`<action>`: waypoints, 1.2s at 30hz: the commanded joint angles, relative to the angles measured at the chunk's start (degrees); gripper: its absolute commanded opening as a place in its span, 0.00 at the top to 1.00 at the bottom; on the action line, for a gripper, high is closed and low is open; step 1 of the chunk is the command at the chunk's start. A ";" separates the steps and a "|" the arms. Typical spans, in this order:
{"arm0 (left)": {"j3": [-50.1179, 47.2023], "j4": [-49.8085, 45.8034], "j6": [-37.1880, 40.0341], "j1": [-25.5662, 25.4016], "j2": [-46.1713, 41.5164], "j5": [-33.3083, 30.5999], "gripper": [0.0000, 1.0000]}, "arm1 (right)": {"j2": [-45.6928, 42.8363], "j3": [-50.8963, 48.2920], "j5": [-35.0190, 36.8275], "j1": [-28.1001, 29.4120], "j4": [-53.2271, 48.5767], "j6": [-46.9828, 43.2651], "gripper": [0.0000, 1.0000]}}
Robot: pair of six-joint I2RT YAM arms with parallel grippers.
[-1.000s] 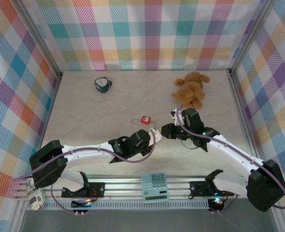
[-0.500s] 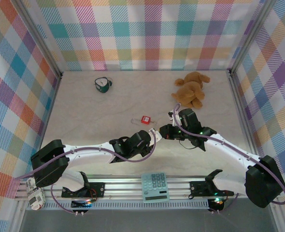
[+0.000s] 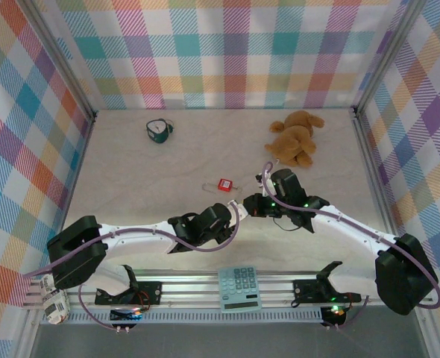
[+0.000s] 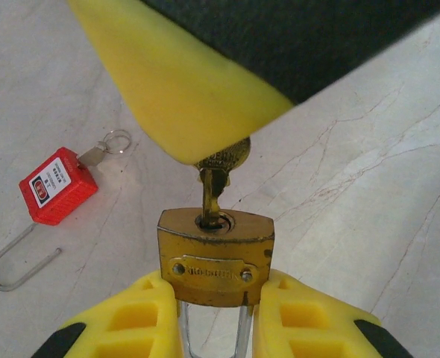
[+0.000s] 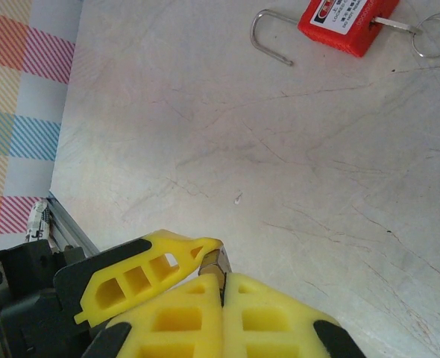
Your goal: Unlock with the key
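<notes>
In the left wrist view the brass padlock (image 4: 215, 257) stands body up, and my left gripper (image 4: 215, 291) is shut on its sides, the silver shackle hanging between the yellow fingers (image 4: 130, 321). The key (image 4: 212, 190) sits with its blade in the keyhole on top. Its head is pinched under a yellow finger (image 4: 183, 97) of my right gripper (image 5: 221, 277), which is shut on it. From above, the two grippers meet at the table's middle: left gripper (image 3: 232, 209), right gripper (image 3: 245, 203).
A red padlock (image 3: 224, 184) with open shackle and a key ring lies just beyond the grippers; it is also in the left wrist view (image 4: 57, 185). A teddy bear (image 3: 294, 138) sits far right, a teal object (image 3: 159, 130) far left, a calculator (image 3: 239, 287) on the near rail.
My right gripper has shifted slightly left, the right arm stretching in toward the left. The grips on padlock and key are unchanged.
</notes>
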 commanded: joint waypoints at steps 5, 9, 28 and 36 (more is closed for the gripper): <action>0.08 11.59 -1.56 -0.30 -5.08 1.83 0.84 | 0.32 -1.18 -3.17 1.44 1.15 -0.98 0.98; 0.67 11.04 -1.48 -0.30 -5.22 2.50 0.84 | 0.90 -0.39 -2.53 1.89 -0.89 -2.38 0.98; 2.94 12.30 -0.80 -0.30 -5.62 3.78 0.86 | 3.66 1.70 -4.45 2.86 -2.70 -2.90 0.98; 1.89 9.42 -0.77 -0.39 -1.99 4.35 0.86 | 0.45 5.02 0.65 2.62 -8.74 -4.51 0.92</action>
